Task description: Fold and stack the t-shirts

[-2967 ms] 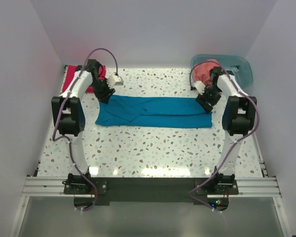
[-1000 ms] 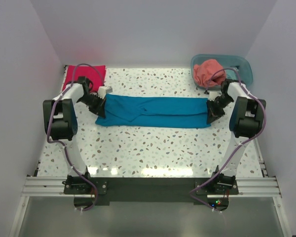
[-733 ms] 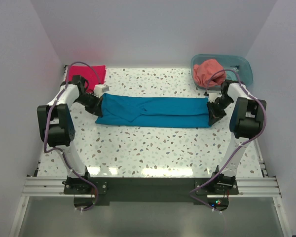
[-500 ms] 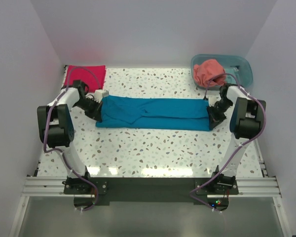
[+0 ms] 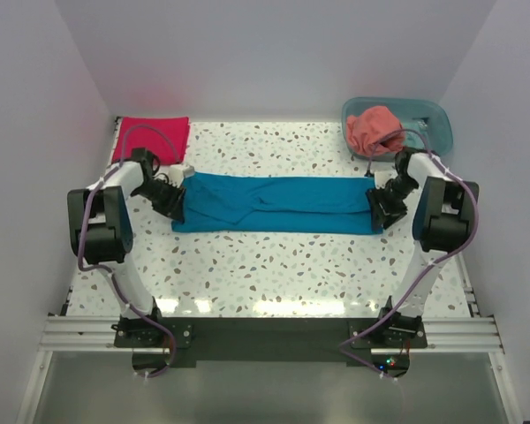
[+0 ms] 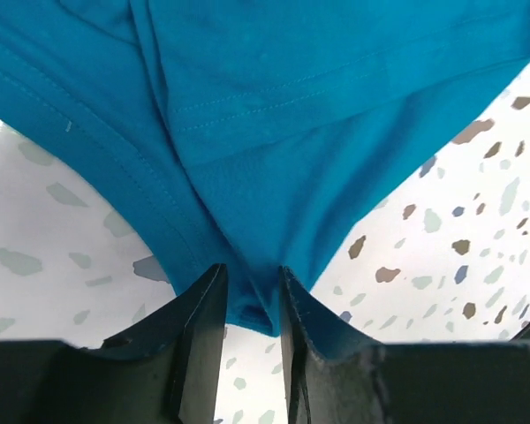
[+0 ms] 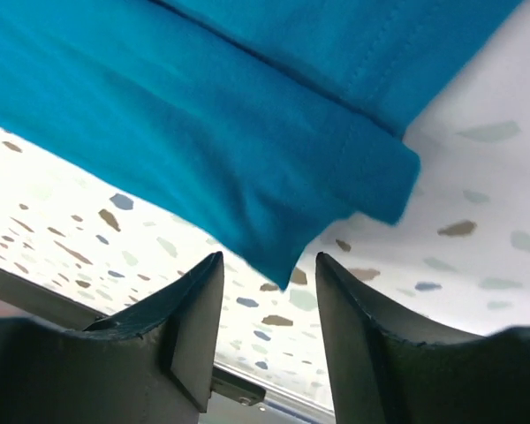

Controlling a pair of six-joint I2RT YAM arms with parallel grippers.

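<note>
The teal-blue t-shirt (image 5: pixel 274 201) lies as a long folded strip across the middle of the table. My left gripper (image 5: pixel 175 205) is low at its left end, jaws a little apart, with the shirt's corner (image 6: pixel 256 305) lying loose between the fingers (image 6: pixel 199 318). At the right end my right gripper (image 5: pixel 377 205) is open; the shirt's corner tip (image 7: pixel 283 265) points into the gap and touches neither finger. A folded crimson-magenta t-shirt (image 5: pixel 152 139) lies at the back left. The salmon-coral t-shirt (image 5: pixel 374 128) sits bunched in the tub.
A translucent teal tub (image 5: pixel 437 124) stands at the back right corner, just behind the right arm. White walls close in the speckled table (image 5: pixel 274 265) on three sides. An aluminium rail with both arm bases runs along the near edge.
Both grippers were shut on the teal-blue shirt's ends and have now parted their jaws. The strip has settled flat, slightly nearer than before.
</note>
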